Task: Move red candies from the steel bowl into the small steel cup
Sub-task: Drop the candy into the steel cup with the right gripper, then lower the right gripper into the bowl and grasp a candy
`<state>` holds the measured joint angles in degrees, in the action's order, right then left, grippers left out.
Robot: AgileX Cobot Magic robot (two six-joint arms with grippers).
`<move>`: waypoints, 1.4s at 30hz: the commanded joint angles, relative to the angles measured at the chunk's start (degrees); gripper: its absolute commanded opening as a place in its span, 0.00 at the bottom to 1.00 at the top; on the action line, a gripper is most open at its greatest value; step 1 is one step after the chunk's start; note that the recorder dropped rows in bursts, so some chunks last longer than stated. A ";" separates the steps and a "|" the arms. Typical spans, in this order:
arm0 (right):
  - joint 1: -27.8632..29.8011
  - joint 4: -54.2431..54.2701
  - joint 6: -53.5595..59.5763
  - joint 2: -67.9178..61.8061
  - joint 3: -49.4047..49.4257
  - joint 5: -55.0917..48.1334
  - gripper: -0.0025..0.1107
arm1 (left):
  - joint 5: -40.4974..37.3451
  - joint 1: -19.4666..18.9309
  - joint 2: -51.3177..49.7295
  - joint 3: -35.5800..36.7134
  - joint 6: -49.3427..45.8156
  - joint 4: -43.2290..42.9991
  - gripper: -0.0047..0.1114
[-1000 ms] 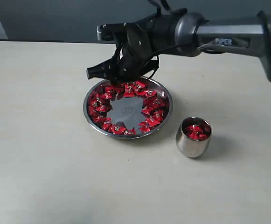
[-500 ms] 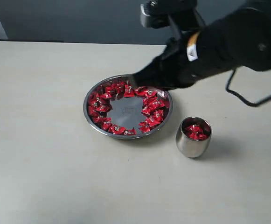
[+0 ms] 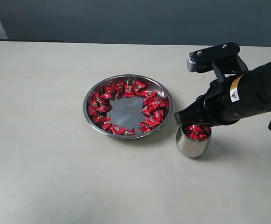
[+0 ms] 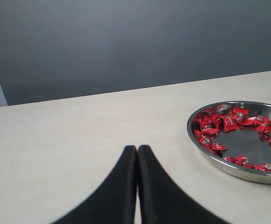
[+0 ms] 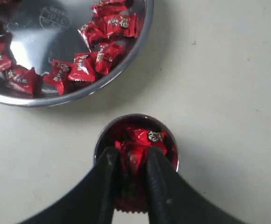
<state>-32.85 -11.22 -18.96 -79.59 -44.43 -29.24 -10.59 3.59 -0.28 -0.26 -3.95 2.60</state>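
Note:
The steel bowl [image 3: 86, 112] sits mid-table with several red candies [image 3: 102, 108] in a ring round its bare middle. To its right stands the small steel cup [image 3: 191, 146], with red candies [image 5: 147, 135] inside. My right gripper [image 5: 130, 156] hovers just over the cup's mouth, shut on a red candy [image 5: 134, 186] whose serrated wrapper edge shows between the fingers. In the exterior view that gripper [image 3: 187, 122] is at the cup's rim. My left gripper [image 4: 137, 148] is shut and empty, high over the table to one side of the bowl [image 4: 228, 169].
The pale table [image 3: 42, 163] carries only the bowl and the cup. A dark wall runs behind its far edge. My right arm's black sleeve [image 3: 252, 93] stretches in from the right above the table.
My right gripper has swung from the far rim of the bowl, across it to the right, and down to the cup's mouth. Bowl and cup have not moved.

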 commanded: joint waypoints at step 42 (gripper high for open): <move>-5.90 2.73 2.53 -24.34 -21.12 16.56 0.42 | 0.28 -0.03 0.28 0.26 0.05 0.07 0.06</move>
<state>-37.58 -8.40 -17.51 -99.71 -62.66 -14.02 -10.59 3.59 -0.28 -0.26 -3.95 2.60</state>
